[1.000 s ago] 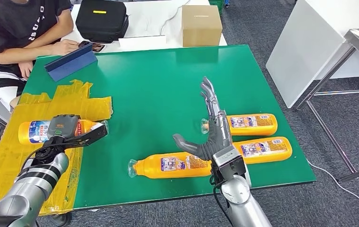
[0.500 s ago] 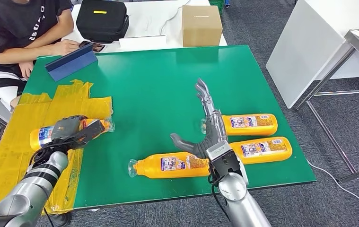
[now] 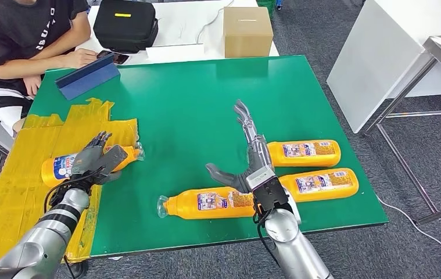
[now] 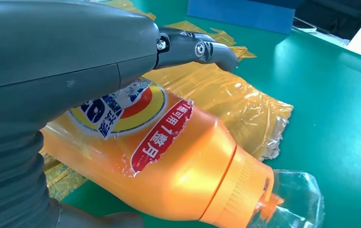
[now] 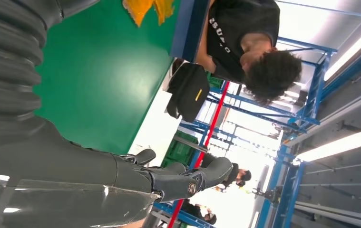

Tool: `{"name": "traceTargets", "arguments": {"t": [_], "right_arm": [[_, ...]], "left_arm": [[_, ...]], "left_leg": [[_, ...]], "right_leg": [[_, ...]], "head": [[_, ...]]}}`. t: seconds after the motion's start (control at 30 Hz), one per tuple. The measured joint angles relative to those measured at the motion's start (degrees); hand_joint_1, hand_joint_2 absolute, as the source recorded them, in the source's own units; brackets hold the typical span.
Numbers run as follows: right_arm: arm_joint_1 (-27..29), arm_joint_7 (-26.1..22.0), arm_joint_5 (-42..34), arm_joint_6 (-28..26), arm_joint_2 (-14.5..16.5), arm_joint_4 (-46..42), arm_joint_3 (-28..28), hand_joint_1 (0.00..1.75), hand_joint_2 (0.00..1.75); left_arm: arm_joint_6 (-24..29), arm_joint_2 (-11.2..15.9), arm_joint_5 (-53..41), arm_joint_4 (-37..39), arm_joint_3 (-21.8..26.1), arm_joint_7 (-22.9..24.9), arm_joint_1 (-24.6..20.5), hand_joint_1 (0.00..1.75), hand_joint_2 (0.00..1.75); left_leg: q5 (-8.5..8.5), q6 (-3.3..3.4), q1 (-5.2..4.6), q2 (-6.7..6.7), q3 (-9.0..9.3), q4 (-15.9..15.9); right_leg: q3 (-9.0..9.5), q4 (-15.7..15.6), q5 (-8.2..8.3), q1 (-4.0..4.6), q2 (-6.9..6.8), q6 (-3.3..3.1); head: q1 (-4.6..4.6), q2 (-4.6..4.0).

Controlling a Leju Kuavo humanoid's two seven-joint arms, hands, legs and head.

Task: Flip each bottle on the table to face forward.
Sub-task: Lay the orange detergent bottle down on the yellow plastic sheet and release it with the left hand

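Observation:
Four orange bottles lie on their sides on the green table point(image 3: 194, 99). The left bottle point(image 3: 61, 167) point(image 4: 169, 156) rests on yellow tape, clear cap pointing right. My left hand point(image 3: 93, 158) sits over its middle, fingers point(image 4: 197, 47) stretched out and lifted off it, so the bottle lies loosely between thumb and fingers. The middle bottle point(image 3: 209, 203) lies near the front edge, cap to the left. Two more bottles point(image 3: 304, 152) point(image 3: 321, 183) lie at the right. My right hand point(image 3: 251, 163) hovers open between them, fingers straight, thumb out to the left.
Crinkled yellow tape point(image 3: 38, 192) covers the table's left part. A blue folder point(image 3: 85, 77) lies at the back left, beside a seated person point(image 3: 20, 35). A black case point(image 3: 125, 23) and a cardboard box point(image 3: 247, 30) stand on the white table behind.
My left hand has carried the left bottle a little to the right, and its fingers have lifted off it. My right hand has drifted a little to the left.

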Motion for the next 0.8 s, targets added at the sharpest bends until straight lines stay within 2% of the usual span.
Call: {"name": "traceTargets", "arguments": {"t": [0.1,0.27,0.4,0.63,0.8], "right_arm": [[-0.03,0.01,-0.06,0.01,0.03,0.49,0.00,0.00,1.75],[-0.03,0.03,-0.06,0.01,0.09,1.42,0.01,0.00,1.75],[-0.03,0.12,1.36,-0.13,0.03,2.05,0.13,0.00,1.75],[-0.04,0.68,3.74,-0.15,-0.44,2.93,1.10,0.00,1.75],[-0.15,2.57,10.10,0.85,-1.56,3.56,2.92,0.00,1.75]], "left_arm": [[3.33,-0.27,2.92,-0.36,0.67,-2.27,0.81,0.00,1.75],[7.07,-1.01,10.43,-3.21,2.61,-9.88,2.70,0.00,1.75],[4.82,-1.33,14.72,-6.93,2.87,-12.82,4.46,0.00,1.75],[2.47,-1.87,18.20,-12.81,2.63,-13.66,6.95,0.00,1.75],[1.50,-2.25,22.52,-18.18,1.88,-14.80,9.64,0.00,1.75]], "left_leg": [[0.00,0.00,0.00,0.03,0.01,0.00],[0.00,0.00,-0.01,0.00,-0.01,0.00],[-0.01,0.00,-0.01,0.02,-0.02,0.00],[-0.01,0.00,0.00,0.02,-0.01,0.00],[-0.01,0.00,0.00,0.04,-0.02,0.00]], "right_leg": [[-0.01,0.00,0.00,0.00,0.00,0.00],[-0.01,0.00,0.00,-0.01,0.00,0.00],[-0.03,0.00,-0.01,-0.01,0.01,0.00],[-0.03,-0.01,-0.01,0.00,0.00,0.00],[-0.04,-0.01,-0.01,-0.01,0.01,0.00]], "head": [[0.01,0.00],[0.01,0.00],[0.01,0.00],[0.00,0.00],[0.00,0.00]]}}
